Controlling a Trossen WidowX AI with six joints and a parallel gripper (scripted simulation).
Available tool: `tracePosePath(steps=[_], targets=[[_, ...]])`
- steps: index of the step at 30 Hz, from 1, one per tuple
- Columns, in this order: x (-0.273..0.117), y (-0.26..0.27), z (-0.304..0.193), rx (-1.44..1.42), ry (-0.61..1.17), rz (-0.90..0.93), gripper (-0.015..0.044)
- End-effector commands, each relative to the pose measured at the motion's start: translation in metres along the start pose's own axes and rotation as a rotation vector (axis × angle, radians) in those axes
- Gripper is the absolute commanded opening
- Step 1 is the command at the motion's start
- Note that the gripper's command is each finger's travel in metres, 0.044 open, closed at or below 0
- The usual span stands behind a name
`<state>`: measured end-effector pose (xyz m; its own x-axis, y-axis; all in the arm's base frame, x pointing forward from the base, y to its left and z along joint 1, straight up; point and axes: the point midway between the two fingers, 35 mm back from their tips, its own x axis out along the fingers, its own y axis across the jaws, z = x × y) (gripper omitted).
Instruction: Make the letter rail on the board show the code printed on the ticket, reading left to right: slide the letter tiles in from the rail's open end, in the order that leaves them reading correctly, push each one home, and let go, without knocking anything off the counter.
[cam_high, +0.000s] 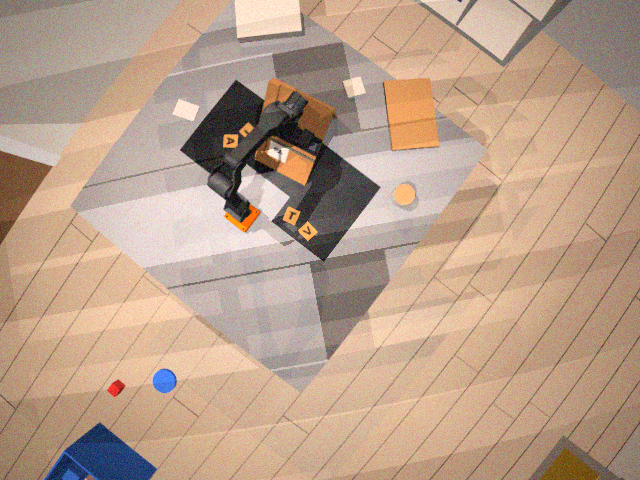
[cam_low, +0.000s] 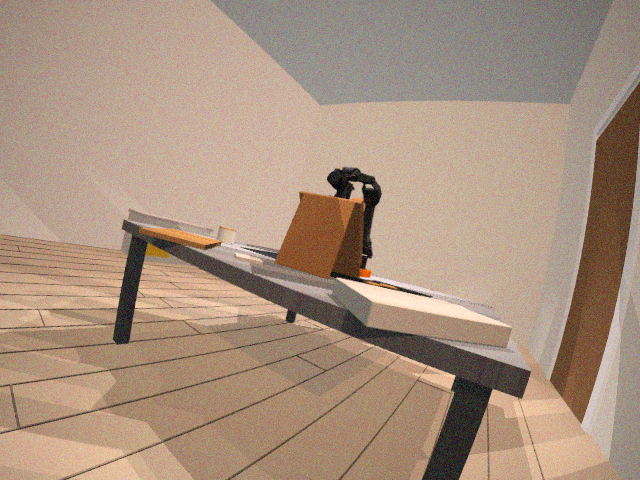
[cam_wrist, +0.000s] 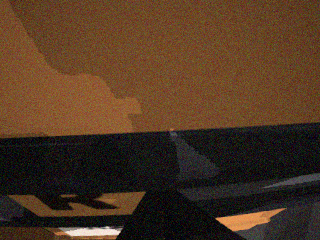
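My gripper (cam_high: 293, 102) (cam_wrist: 159, 196) is shut with nothing between the fingers. It reaches over the sloping orange board (cam_high: 315, 116) (cam_low: 320, 232) (cam_wrist: 200, 40), close to the board's dark rail (cam_wrist: 254, 143). In the wrist view an orange tile (cam_wrist: 74, 202) with a blurred dark letter lies just left of the fingertips, with the white ticket (cam_high: 277, 153) (cam_wrist: 87, 232) below it. The ticket sits on an orange holder (cam_high: 294, 166). Loose tiles lie on the black mat (cam_high: 346, 201): A (cam_high: 230, 140), one half hidden by the arm (cam_high: 246, 129), T (cam_high: 291, 215) and V (cam_high: 307, 230).
The arm's orange base (cam_high: 242, 218) stands at the mat's near edge. On the grey table are two white pads (cam_high: 186, 109) (cam_high: 354, 86), an orange plank (cam_high: 410, 112), a round tan disc (cam_high: 404, 194) and a white box (cam_high: 267, 18) (cam_low: 429, 312).
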<state>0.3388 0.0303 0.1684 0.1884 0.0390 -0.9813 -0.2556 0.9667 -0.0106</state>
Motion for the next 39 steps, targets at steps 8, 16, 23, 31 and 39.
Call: tracePosePath(steps=[8, 16, 23, 31, 39], targets=[[-0.001, 0.004, 0.0, 0.004, -0.001, -0.003, 0.0], [0.0, 0.007, 0.0, 0.004, -0.001, -0.002, 0.0], [0.0, 0.009, 0.0, 0.004, -0.001, -0.002, 0.0], [0.0, 0.012, 0.001, 0.004, -0.002, -0.002, 0.0], [-0.005, 0.009, -0.005, 0.004, -0.001, -0.002, 0.0]])
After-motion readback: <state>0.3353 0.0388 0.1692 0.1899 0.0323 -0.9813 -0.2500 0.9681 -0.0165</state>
